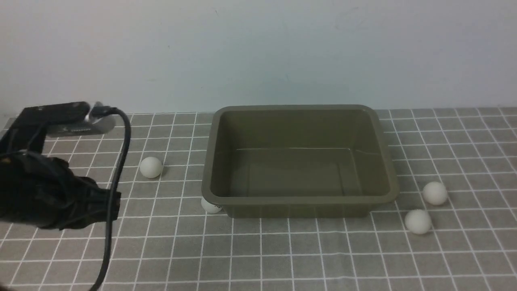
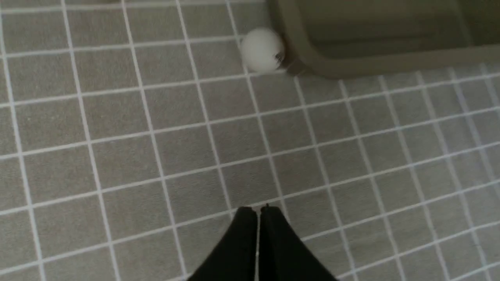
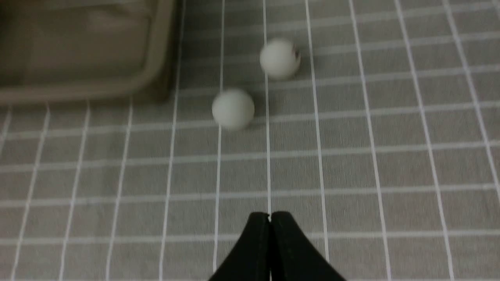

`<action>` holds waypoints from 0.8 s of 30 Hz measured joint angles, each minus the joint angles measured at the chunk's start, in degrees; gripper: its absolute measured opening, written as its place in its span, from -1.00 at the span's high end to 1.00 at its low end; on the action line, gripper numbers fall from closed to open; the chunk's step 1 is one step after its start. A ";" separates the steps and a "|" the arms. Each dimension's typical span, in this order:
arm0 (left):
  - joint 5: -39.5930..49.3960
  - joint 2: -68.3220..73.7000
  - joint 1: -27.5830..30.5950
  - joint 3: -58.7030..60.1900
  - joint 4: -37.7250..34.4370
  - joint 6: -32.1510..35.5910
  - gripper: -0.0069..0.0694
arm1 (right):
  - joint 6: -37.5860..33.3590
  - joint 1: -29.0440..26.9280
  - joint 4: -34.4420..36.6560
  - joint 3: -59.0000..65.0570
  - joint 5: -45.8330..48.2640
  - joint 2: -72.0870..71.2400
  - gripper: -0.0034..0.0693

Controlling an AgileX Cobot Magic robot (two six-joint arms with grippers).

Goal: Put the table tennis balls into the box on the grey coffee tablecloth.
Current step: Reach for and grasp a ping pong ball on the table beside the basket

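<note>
1. Four table tennis balls (image 1: 418, 221) lie on the grey coffee tablecloth (image 1: 282, 258), all outside the box (image 1: 299, 199).
2. Box: olive-green tray, upright, mid-cloth, toward the wall (image 1: 258, 48). The glossy floor reflects its inner walls.
3. Left ball (image 1: 151, 167): on open cloth, well clear of the box's left wall.
4. Corner ball (image 1: 211, 205): at the box's near-left corner, partly under the flared rim in the front view. The left wrist view shows the corner ball (image 2: 261, 49) hard against the box (image 2: 351, 66) corner; touching or a hair apart, can't tell. It has a small dark mark on the side facing the box.
5. Right pair: far ball (image 1: 435, 193) and near ball (image 1: 418, 221), close together but apart, just off the box's near-right corner. The right wrist view shows the far ball (image 3: 279, 58) with a blurred dark smudge at its edge, the near ball (image 3: 233, 109) plain, and the box (image 3: 78, 89) corner beside them.
6. Left tool (image 2: 258, 212): clenched, fingertips together, gripping nothing. It is over bare cloth, well short of the corner ball.
7. Right tool (image 3: 270, 215): also clenched and empty, over bare cloth on the near side of the right pair.
8. Left arm (image 1: 40, 198): black bulk at the left edge of the front view, with a cable (image 1: 119, 169) looping down in front of it.
</note>
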 joint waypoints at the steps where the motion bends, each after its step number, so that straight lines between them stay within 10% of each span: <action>1: 0.02 3.34 0.00 -1.90 0.62 0.28 0.83 | -0.82 0.00 0.00 -1.29 2.03 2.79 0.94; 15: 0.69 34.47 0.00 -27.46 9.14 0.70 0.72 | -1.06 -1.57 -2.84 -16.49 -2.15 29.57 0.91; 24: -2.89 45.14 0.00 -36.64 12.96 -0.05 -0.37 | -3.36 -4.49 2.81 -25.46 -3.73 47.88 0.31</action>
